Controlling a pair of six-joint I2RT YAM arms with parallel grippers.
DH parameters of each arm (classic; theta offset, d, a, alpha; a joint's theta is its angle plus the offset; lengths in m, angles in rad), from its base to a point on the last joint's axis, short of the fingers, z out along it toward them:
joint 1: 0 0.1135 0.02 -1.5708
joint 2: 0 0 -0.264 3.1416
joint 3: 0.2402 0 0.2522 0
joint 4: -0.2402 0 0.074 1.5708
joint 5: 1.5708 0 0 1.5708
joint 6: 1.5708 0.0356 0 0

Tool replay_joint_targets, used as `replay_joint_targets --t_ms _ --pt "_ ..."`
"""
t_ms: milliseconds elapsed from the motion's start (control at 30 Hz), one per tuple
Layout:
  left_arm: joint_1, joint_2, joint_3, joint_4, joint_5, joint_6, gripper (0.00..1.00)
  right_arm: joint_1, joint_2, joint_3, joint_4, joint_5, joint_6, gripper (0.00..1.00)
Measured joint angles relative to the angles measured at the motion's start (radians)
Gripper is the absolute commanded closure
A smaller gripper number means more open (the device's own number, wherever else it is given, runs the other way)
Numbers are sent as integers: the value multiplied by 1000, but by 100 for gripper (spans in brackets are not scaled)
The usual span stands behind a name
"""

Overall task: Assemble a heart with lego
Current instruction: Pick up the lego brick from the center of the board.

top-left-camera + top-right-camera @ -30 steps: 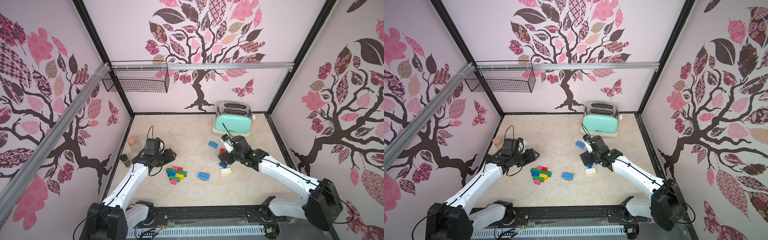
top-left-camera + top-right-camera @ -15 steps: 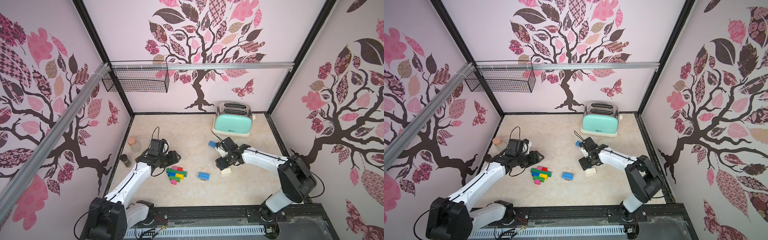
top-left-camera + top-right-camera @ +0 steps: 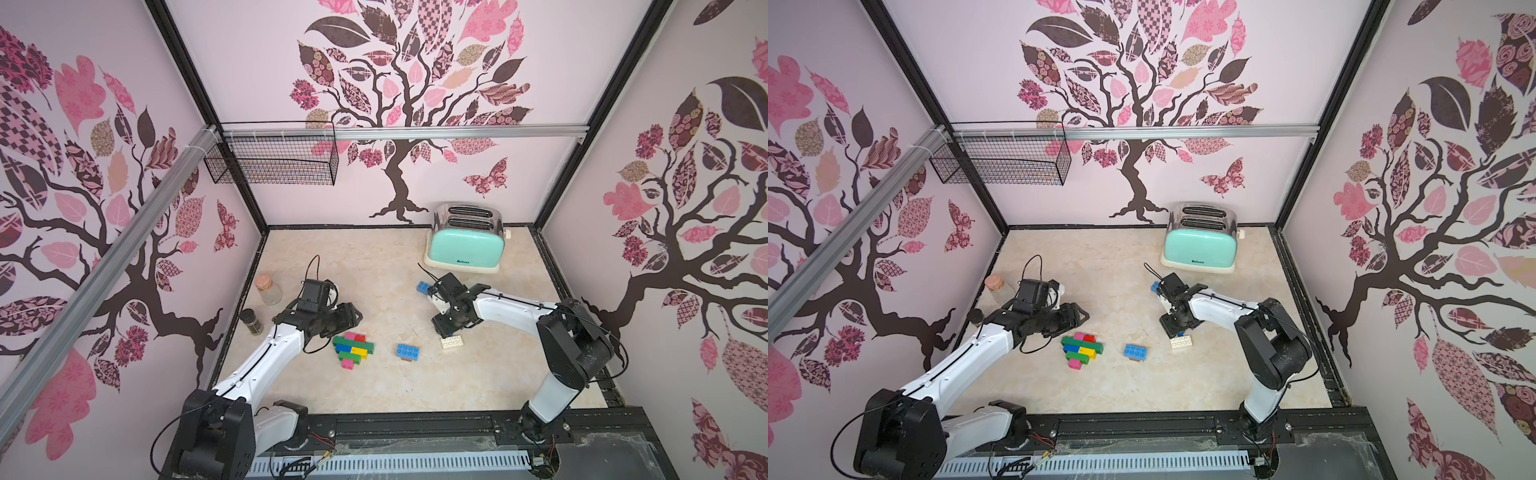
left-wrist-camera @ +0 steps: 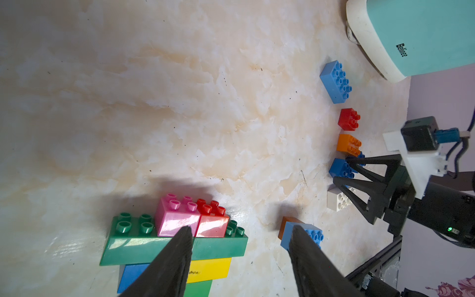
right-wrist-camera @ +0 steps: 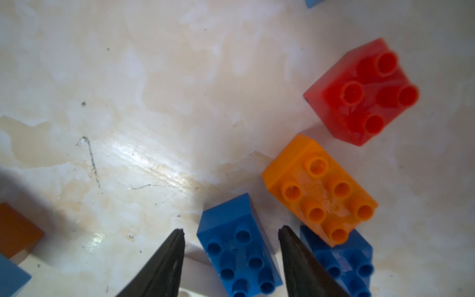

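Note:
The part-built heart (image 3: 353,351) (image 3: 1081,349) lies on the table: a long green brick (image 4: 133,246) with pink and red bricks on it, and blue, yellow and green rows beside it. My left gripper (image 4: 241,231) (image 3: 349,318) hovers open over the heart's edge and holds nothing. My right gripper (image 5: 231,230) (image 3: 442,330) points down with its jaws on either side of a dark blue brick (image 5: 239,246). Narrow gaps still show on both sides. Close by lie an orange brick (image 5: 321,190), a red brick (image 5: 359,95) and a second dark blue brick (image 5: 344,262).
A light blue brick (image 3: 407,352) on a brown one lies between heart and right gripper. A white brick (image 3: 453,342) sits by the right fingers. Another light blue brick (image 3: 423,287) lies near the mint toaster (image 3: 465,243). A jar (image 3: 268,289) and dark shaker (image 3: 250,321) stand at the left wall.
My right gripper's jaws have narrowed around the dark blue brick and the right arm has folded back. My left gripper has drifted slightly toward the heart.

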Motion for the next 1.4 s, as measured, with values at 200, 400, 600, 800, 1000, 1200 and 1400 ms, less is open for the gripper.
replay_joint_targets --t_ms 200,400,600,800,1000,1200,1400 --pt "0 3 0 3 0 -3 36 0 11 5 -13 -13 -11 50" --pt "0 6 0 4 0 -3 36 0 11 5 -14 -24 -11 52" --pt "0 6 -1 4 0 -3 36 0 11 12 -14 -36 -12 57" --pt "0 6 -5 4 0 -4 36 0 11 15 -14 -45 -16 60" --pt "-1 10 -5 5 0 -4 36 0 27 18 -13 -46 -19 59" --pt "-1 10 -5 5 0 -4 36 1 36 19 -12 -42 -27 62" --pt "-1 10 -5 5 0 -3 36 1 36 21 -13 -39 -33 66"
